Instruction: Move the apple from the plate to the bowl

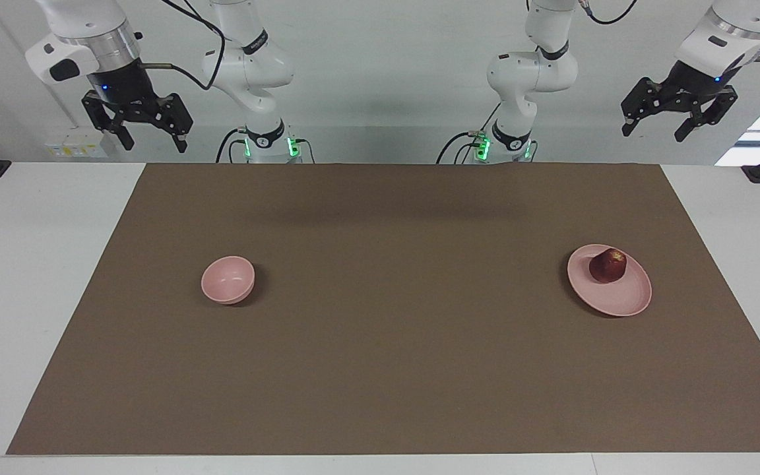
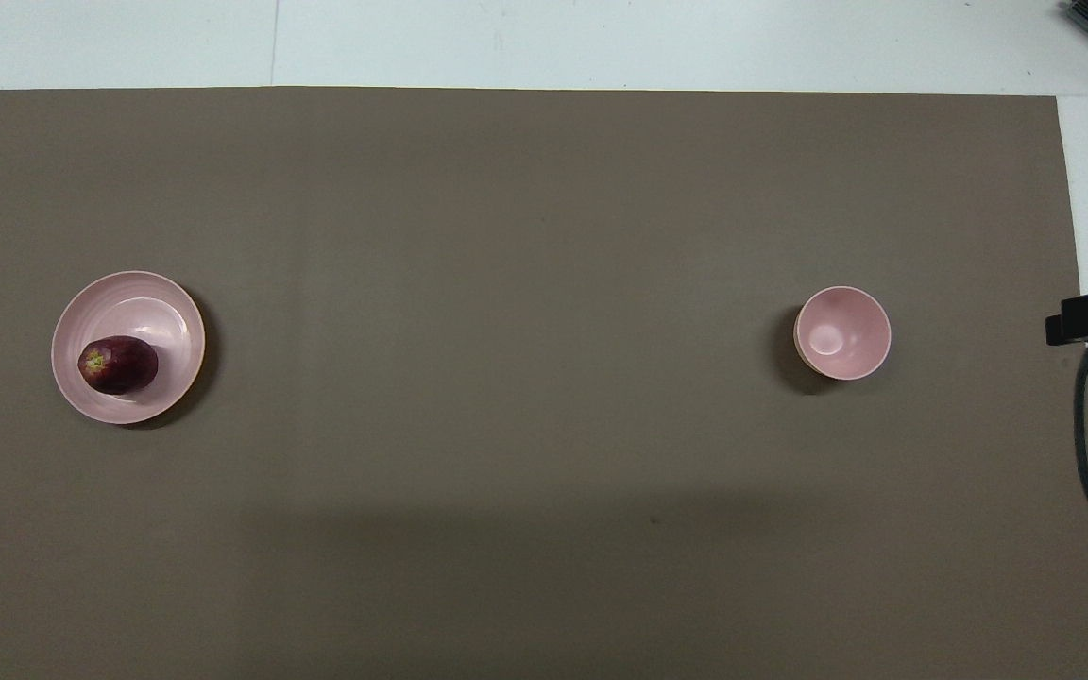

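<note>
Main risk for you: the small round dark red apple (image 1: pixel 608 265) sits off-centre on the flat pale pink plate (image 1: pixel 617 300), on the part nearer the robots; a slanted or one-sided pinch could roll it off the low rim onto the brown mat (image 1: pixel 406 369); the plate may also skid if clipped. The small deep pale pink bowl (image 1: pixel 227 280) is well apart, toward the right arm's end; long carry or handover, so a weak grip could drop the fruit. Left gripper (image 1: pixel 654 128) hangs high at its own end of the table, claw spread, empty. Right gripper (image 1: pixel 154 140) likewise raised at its end, spread, empty, waiting.
</note>
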Controlling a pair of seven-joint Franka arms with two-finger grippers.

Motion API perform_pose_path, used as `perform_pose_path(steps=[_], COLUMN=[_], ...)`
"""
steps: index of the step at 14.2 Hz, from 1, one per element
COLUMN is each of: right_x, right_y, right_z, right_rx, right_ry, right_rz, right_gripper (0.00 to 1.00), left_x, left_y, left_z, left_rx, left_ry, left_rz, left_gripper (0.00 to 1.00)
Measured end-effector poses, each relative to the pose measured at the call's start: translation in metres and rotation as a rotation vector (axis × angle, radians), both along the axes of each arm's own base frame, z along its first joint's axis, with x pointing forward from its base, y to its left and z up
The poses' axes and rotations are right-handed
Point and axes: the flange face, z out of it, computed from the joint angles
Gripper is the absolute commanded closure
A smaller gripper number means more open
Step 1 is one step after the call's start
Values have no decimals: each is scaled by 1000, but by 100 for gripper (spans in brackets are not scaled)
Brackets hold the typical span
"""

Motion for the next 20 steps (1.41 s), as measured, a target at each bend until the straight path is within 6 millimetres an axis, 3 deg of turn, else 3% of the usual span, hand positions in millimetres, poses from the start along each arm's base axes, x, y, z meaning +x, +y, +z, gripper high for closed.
perform_pose_path(steps=[7,13,20], right_x=[0,0,0], right_y=[0,0,0], right_z=[0,0,0], right_rx=[0,0,0], right_ry=[0,0,0], right_rz=[0,0,0], right_gripper=[0,0,0], left_x=[12,27,31], left_y=[1,7,47], left_z=[-52,-136,-220], left_rx=[-1,-1,3], left_ry=[21,2,-78], left_rz=[2,15,89], left_gripper=[0,0,0])
